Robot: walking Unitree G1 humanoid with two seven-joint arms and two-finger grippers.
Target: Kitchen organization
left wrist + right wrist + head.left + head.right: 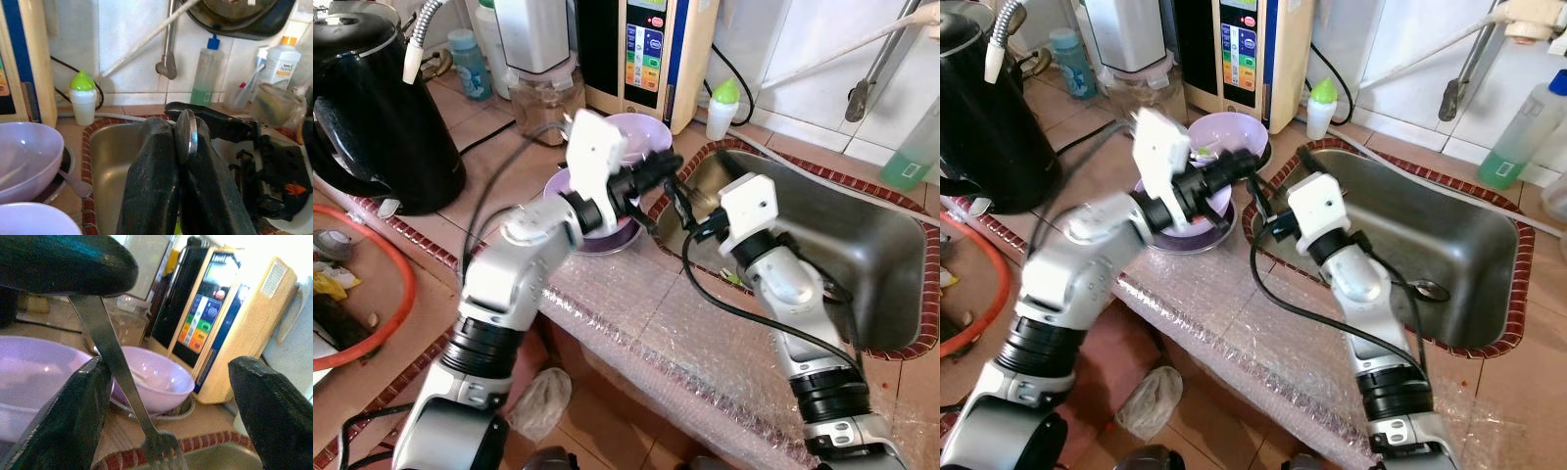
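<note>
Cutlery is midway through a move, so the tidying looks only partly done. A metal fork point(117, 382) is out of the dishes and up in the air over the near-left corner of the sink point(862, 264), tines down, handle pinched in the left gripper point(1246, 168), whose jaws are pressed together on the thin metal edge seen in the left wrist view. Two lilac bowls point(641, 137) sit on the desk point(636, 313) just left of the sink, the far one on a metal plate with another utensil's handle poking out from under it, so I judge more cutlery and the bowls themselves are left to sort. The right gripper point(176, 382) hangs just beside the fork with its jaws spread wide, one finger point(63, 416) close against the handle and the other well apart; it holds nothing. A handover or a drop into the sink seems the likely next step.
</note>
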